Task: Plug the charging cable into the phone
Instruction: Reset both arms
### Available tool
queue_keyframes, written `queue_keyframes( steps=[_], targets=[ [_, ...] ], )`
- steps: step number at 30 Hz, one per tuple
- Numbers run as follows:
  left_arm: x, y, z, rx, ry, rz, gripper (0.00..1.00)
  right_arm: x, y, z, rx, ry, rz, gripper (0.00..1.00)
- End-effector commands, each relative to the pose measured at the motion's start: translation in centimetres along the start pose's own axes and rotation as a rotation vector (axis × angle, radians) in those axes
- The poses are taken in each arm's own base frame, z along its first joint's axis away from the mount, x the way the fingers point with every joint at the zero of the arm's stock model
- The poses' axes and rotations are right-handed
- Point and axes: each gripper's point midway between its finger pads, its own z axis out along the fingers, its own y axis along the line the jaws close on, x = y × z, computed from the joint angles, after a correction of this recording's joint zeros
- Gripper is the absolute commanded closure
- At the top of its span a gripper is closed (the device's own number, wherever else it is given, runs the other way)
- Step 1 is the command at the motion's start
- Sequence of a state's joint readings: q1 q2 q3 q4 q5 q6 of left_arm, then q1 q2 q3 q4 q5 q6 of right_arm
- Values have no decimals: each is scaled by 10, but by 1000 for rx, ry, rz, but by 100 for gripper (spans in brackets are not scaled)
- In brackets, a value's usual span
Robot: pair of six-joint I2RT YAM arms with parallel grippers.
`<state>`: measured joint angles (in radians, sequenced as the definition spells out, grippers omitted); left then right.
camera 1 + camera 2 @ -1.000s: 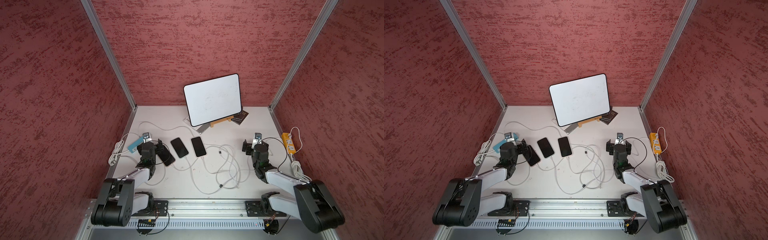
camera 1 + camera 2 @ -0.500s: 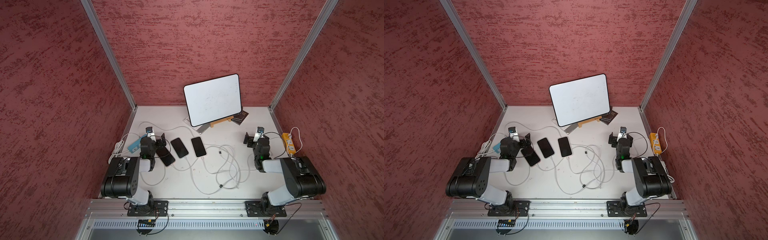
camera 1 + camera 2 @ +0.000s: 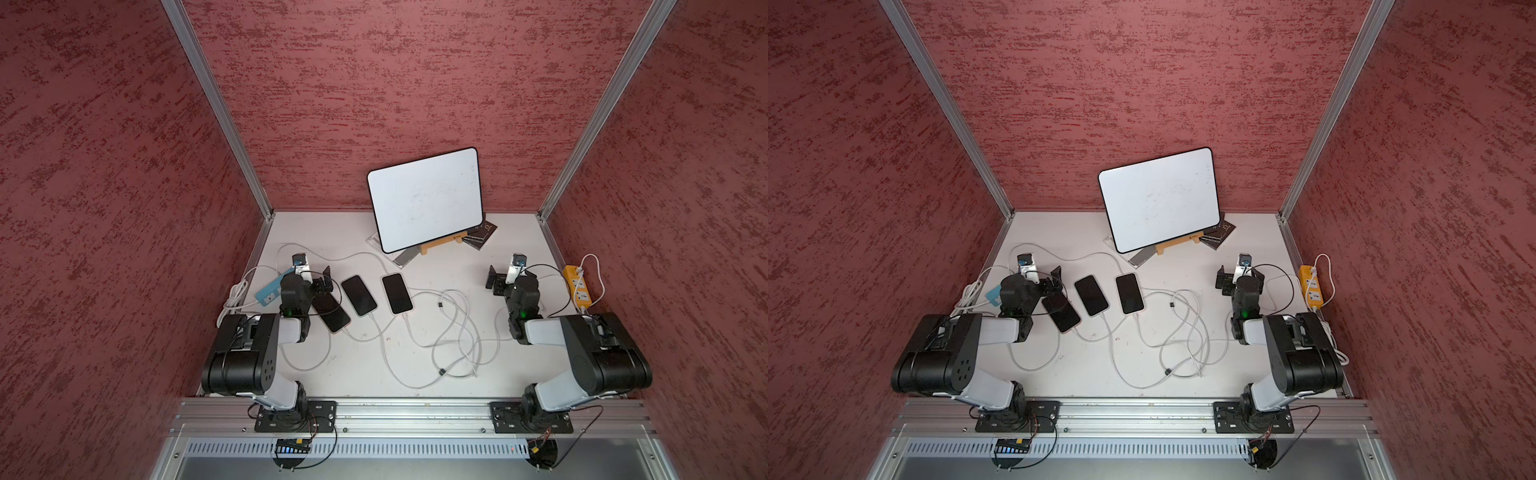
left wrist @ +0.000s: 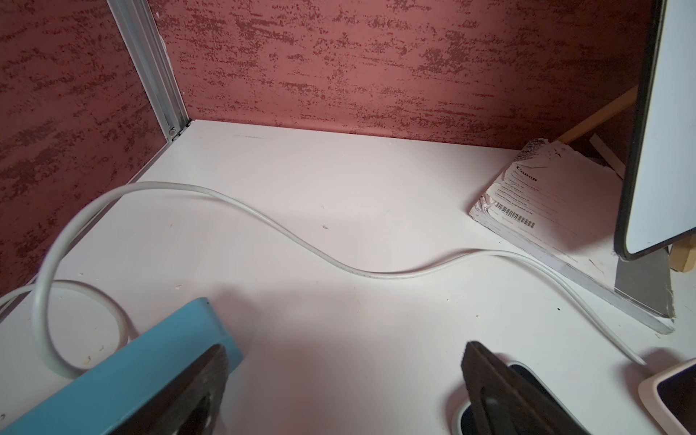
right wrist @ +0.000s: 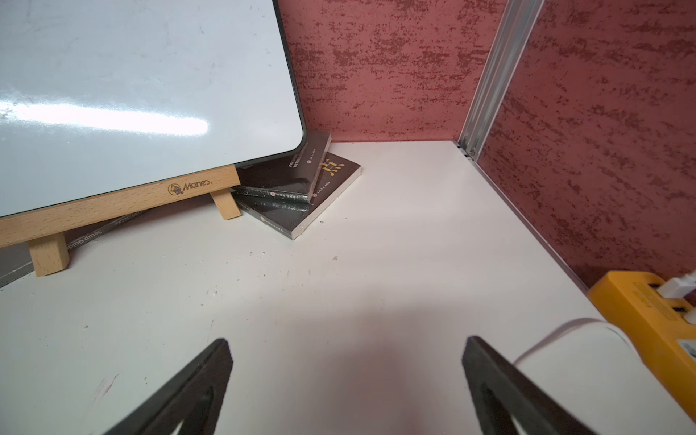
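Three dark phones lie side by side in both top views: left phone (image 3: 332,316), middle phone (image 3: 358,295), right phone (image 3: 397,293). White charging cables (image 3: 453,328) loop across the table and reach each phone's near end; I cannot tell whether they are plugged in. A loose dark plug (image 3: 439,305) lies right of the phones. My left gripper (image 3: 316,280) (image 4: 344,346) is open and empty, one finger over the blue power strip (image 4: 132,376), the other near the middle phone. My right gripper (image 3: 509,278) (image 5: 346,340) is open over bare table.
A whiteboard (image 3: 426,199) on a wooden easel (image 5: 113,203) stands at the back, with black books (image 5: 301,196) and a booklet (image 4: 546,203) beside it. An orange power strip (image 3: 577,286) lies along the right wall. The cell walls are red.
Both arms have folded up, elbows rising from the front rail. Both grippers have shifted a little toward the back wall and stay open.
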<state>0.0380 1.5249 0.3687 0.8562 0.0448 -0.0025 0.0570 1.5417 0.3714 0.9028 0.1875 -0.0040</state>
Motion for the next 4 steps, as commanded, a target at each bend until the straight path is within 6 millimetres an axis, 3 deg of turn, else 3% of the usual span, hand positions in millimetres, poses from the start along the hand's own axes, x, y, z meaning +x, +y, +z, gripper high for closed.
queue_keyframes(
  steps=[1,4],
  targets=[
    [-13,-3,1,10,-38,14,0,-7,1,2,-14,-11,12,1],
    [-13,-3,1,11,-38,14,0,-8,2,2,-23,-15,7,1]
  ],
)
